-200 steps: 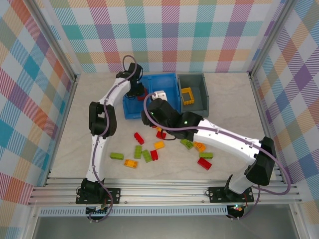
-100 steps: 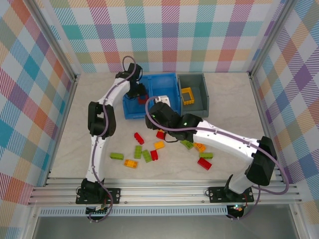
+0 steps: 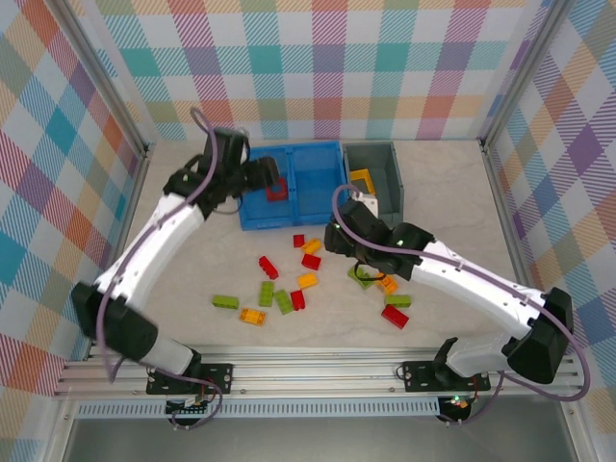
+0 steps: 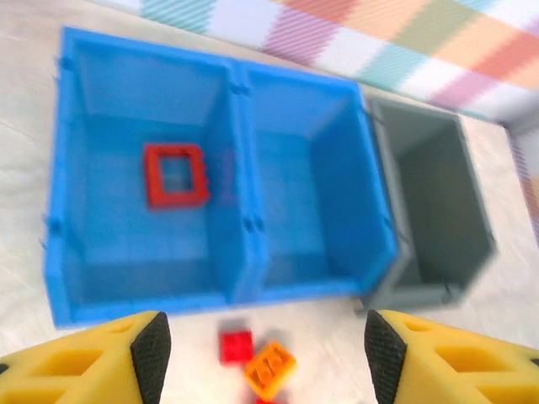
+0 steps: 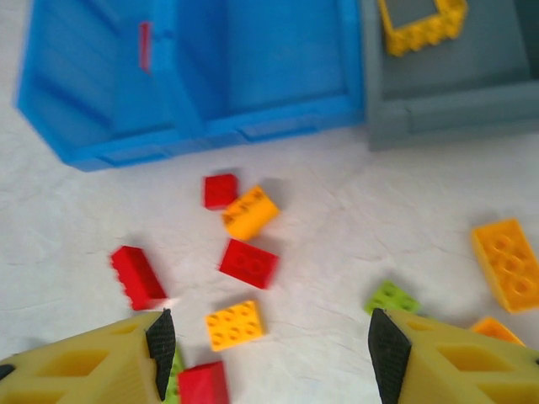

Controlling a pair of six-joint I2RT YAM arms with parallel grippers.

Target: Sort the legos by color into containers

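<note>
- Now the left claw [image 4: 267, 358] hovers by the blue bin [image 4: 84, 210], its jaws apart and nothing between them.
- A red square frame [image 4: 175, 174] lies flat in that bin's left compartment.
- The grey bin [image 4: 438, 202] stands just beside the blue bin's right wall, both toward the far edge of the desk [image 3: 452, 192]; a yellow frame [image 5: 421, 25] lies inside it.
- The right claw [image 5: 271, 345] is likewise open and empty, over loose legos [image 3: 308, 280] in red, orange-yellow and green, scattered mid-desk between the bins and the near edge.
</note>
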